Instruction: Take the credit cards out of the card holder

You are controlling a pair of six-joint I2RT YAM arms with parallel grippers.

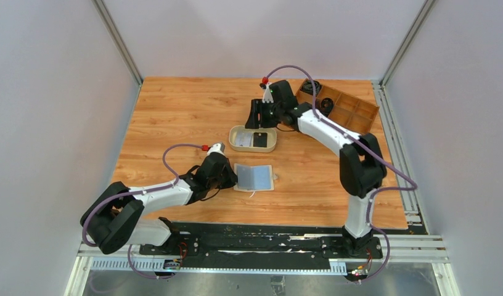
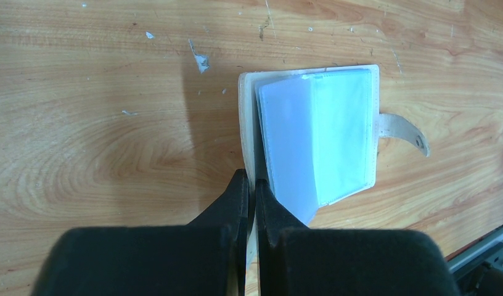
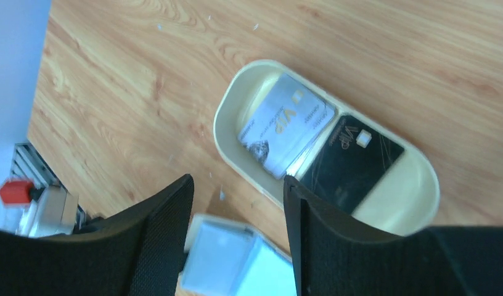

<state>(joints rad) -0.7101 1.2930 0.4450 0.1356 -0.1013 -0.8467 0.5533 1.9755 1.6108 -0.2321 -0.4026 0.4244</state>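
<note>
Wood-grain tabletop (image 1: 175, 111) carries the card holder (image 2: 248, 117), lying open with pale blue sleeves (image 2: 323, 135) facing up. The left gripper (image 2: 250, 185) is pinched tight on the holder's cream edge. Beyond the holder sits an oval dish (image 3: 246, 80) with two credit cards (image 3: 286, 126), one pale, one black. The right gripper (image 3: 237, 188) hovers over it, jaws spread, empty. Farther from the holder stands a compartment tray (image 1: 354, 111).

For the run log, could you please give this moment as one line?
left jaws: shut on card holder | right jaws: open near dish | dish: pale card, black card
</note>
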